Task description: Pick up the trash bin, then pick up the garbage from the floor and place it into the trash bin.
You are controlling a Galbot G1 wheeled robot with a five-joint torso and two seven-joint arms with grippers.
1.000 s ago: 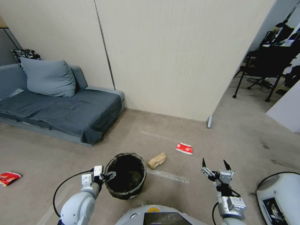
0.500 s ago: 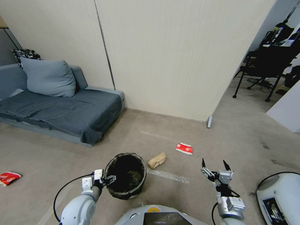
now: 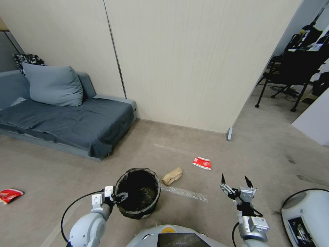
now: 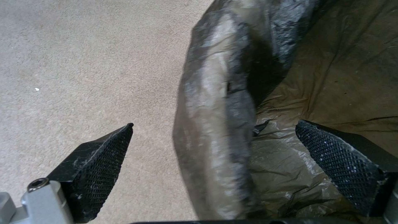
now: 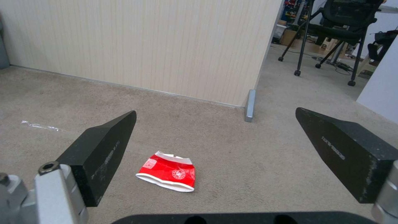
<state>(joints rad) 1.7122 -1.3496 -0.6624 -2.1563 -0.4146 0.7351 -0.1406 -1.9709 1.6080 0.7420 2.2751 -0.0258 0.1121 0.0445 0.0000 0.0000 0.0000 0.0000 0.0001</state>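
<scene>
A: Trash bin (image 3: 137, 192) col? Sofa?
B: Bin liner dark brown-black, glossy. Sofa (image 3: 65, 121) slate grey-blue w/ lighter blue cushion (image 3: 53, 85).
A: Litter?
B: Carton (image 3: 202, 163) red & white, crumpled paper (image 3: 172, 176) tan. Floor (image 3: 260, 151) beige; wall (image 3: 192, 61) cream, fine vert. stripes.

You had a grey sofa (image 3: 65, 123) with a blue-grey cushion (image 3: 53, 85) against the pale panelled wall (image 3: 192, 61), black office chairs (image 3: 294, 68) beyond the corner, and a clear plastic strip (image 3: 185, 193) lying on the carpet (image 3: 267, 151).
</scene>
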